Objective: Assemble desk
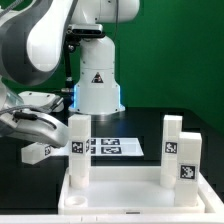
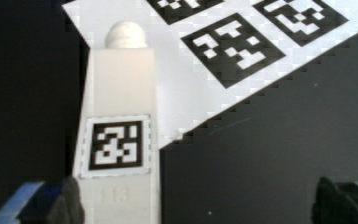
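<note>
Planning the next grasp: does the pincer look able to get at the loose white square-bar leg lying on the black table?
Probably yes: the white square-bar leg lies uncovered between the open pincer fingers.

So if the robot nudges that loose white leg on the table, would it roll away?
Probably not: the leg looks square-sided, so it should slide rather than roll. It seems to be rigid plastic, so likely stiff and light. Its smooth faces might slip in the gripper.
</note>
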`<state>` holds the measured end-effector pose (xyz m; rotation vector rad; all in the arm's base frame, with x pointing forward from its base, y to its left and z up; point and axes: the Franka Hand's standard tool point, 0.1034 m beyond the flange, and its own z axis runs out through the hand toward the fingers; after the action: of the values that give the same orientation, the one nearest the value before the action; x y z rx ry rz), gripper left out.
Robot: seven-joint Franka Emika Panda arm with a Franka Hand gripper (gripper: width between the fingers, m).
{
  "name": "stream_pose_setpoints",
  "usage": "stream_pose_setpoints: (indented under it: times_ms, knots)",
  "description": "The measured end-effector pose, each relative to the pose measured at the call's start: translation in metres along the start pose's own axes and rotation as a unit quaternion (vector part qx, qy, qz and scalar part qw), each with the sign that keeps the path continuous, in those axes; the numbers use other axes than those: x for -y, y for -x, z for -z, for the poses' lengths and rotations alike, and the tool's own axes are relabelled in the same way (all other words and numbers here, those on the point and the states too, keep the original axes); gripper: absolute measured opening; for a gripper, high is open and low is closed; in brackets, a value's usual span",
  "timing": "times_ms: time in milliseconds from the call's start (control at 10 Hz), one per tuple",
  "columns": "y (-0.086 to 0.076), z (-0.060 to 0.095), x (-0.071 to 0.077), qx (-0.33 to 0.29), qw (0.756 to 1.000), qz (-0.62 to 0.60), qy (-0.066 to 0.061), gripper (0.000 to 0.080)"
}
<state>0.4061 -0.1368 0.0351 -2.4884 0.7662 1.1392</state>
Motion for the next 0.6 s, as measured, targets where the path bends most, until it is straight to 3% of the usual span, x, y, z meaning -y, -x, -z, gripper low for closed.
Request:
stream_pose_setpoints:
  times_ms: [200, 400, 600]
  knots:
    - [-0.001, -0.001, -0.019, 0.041, 0.999, -0.013, -0.018, 0.0649]
    - [-0.002, -0.005, -0.025, 0.083, 0.996, -0.024, -0.034, 0.0649]
    - [-0.005, -0.015, -0.027, 0.095, 0.994, -0.04, -0.035, 0.0649]
